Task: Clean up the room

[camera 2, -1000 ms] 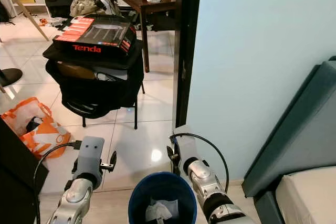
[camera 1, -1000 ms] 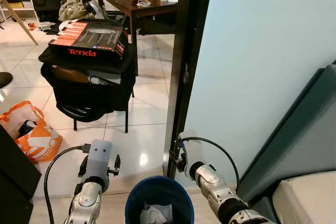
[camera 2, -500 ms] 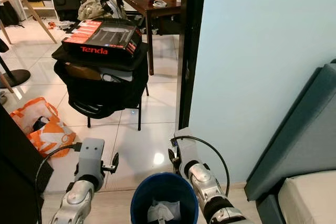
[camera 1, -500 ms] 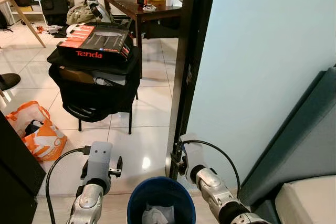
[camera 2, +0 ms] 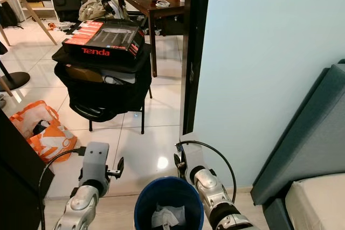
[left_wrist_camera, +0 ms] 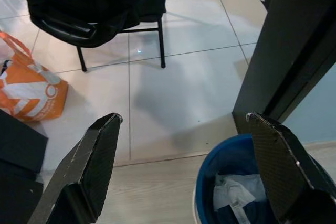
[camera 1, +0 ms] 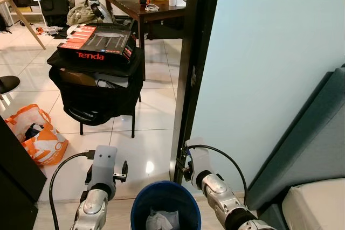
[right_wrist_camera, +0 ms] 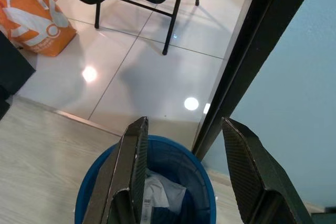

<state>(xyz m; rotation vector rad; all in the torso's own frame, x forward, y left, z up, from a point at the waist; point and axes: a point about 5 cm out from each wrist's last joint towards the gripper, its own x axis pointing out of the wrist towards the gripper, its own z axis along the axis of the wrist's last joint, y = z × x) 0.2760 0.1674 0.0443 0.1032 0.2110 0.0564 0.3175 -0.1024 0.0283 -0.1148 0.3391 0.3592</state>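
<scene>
A blue trash bin (camera 1: 141,202) stands on the floor right in front of me, with crumpled white paper (camera 1: 157,221) inside it. My left arm (camera 1: 101,179) is held just left of the bin and my right arm (camera 1: 206,178) just right of it. In the left wrist view the left gripper (left_wrist_camera: 184,116) is open and empty, with the bin's rim (left_wrist_camera: 210,160) beside one finger. In the right wrist view the right gripper (right_wrist_camera: 184,121) is open and empty above the bin (right_wrist_camera: 92,184) and its paper (right_wrist_camera: 157,190).
A black door frame (camera 1: 191,68) and a light blue wall (camera 1: 269,52) rise just behind the bin. Beyond are a black chair piled with a bag and a Tenda box (camera 1: 97,44), an orange bag (camera 1: 38,138), a dark table (camera 1: 135,4), and grey furniture (camera 1: 312,133) on the right.
The whole picture has shifted a little, so the camera has moved. Both arms stay on either side of the bin.
</scene>
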